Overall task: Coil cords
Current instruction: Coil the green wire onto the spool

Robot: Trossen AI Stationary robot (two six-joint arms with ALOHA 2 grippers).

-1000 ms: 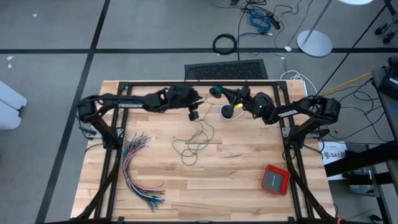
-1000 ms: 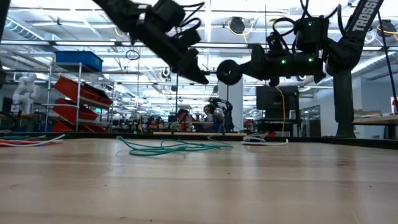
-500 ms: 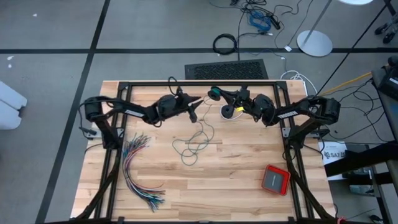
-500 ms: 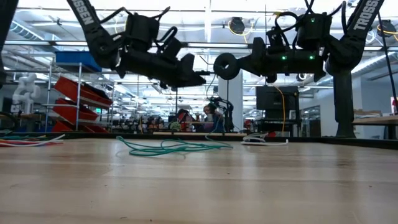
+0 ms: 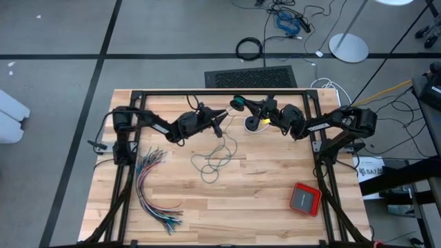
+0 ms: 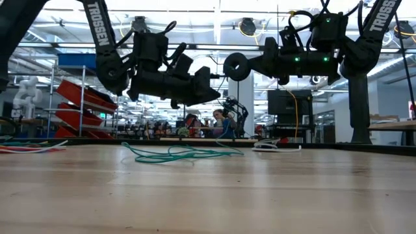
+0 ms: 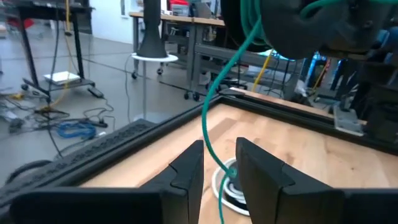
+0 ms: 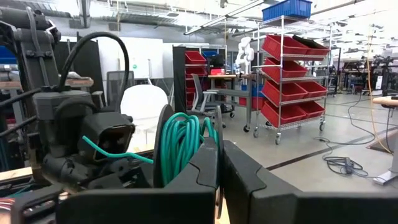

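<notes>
Right tool [image 5: 239, 104], upper middle of frame, is pressed together pinching the spool [image 8: 183, 146] wound with teal cord [image 5: 213, 162]. Left tool [image 5: 219, 118] looks slightly spread around the strand, hard to say; slack lies mid-surface [image 5: 262, 200].

From my station: grey floor [image 5: 62, 41] crossed by dark tape lines [image 5: 103, 56], around a wooden table [image 5: 262, 200] at frame centre. Upper right, a round white stand base [image 5: 348, 47] amid loose floor cables [image 5: 289, 21]. Low view: bright ceiling strip lights [image 6: 214, 10]; at left, metal shelving with red bins [image 6: 81, 107].
</notes>
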